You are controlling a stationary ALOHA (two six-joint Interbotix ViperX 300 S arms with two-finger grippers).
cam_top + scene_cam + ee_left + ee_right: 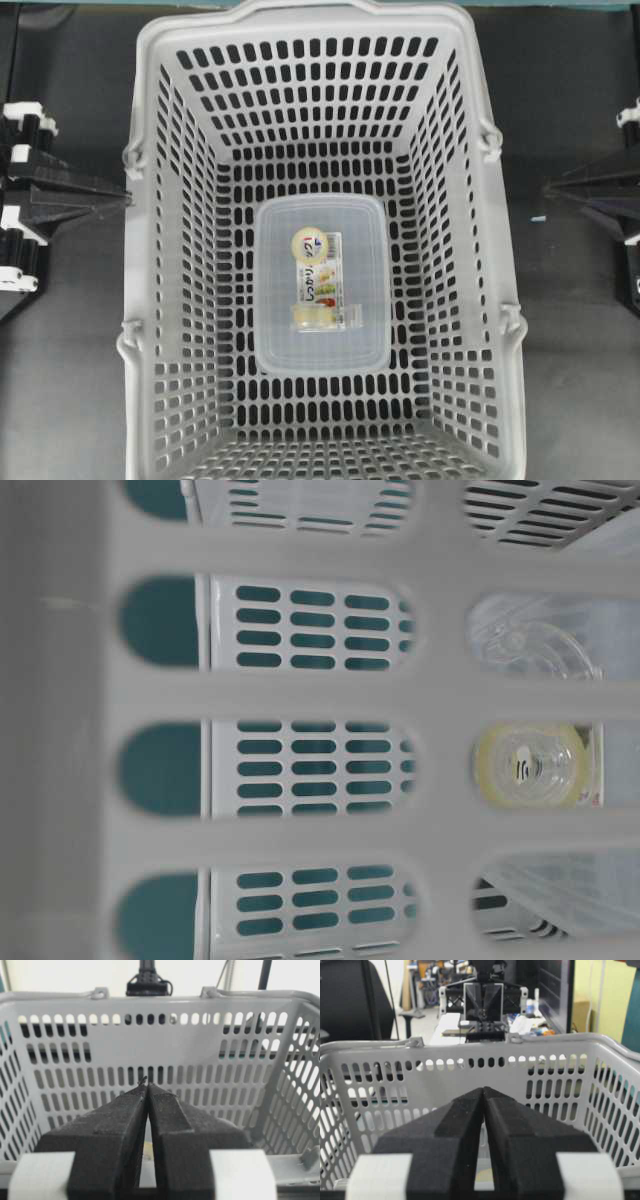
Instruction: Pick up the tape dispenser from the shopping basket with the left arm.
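Left gripper (146,1085): your jaws are pressed together, empty, outside the shopping basket (150,300).
Right gripper (483,1091): closed too, holding nothing.
Tape dispenser (322,285): lies flat mid-floor in your basket.

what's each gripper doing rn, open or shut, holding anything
left gripper: shut, holding nothing
right gripper: shut, holding nothing
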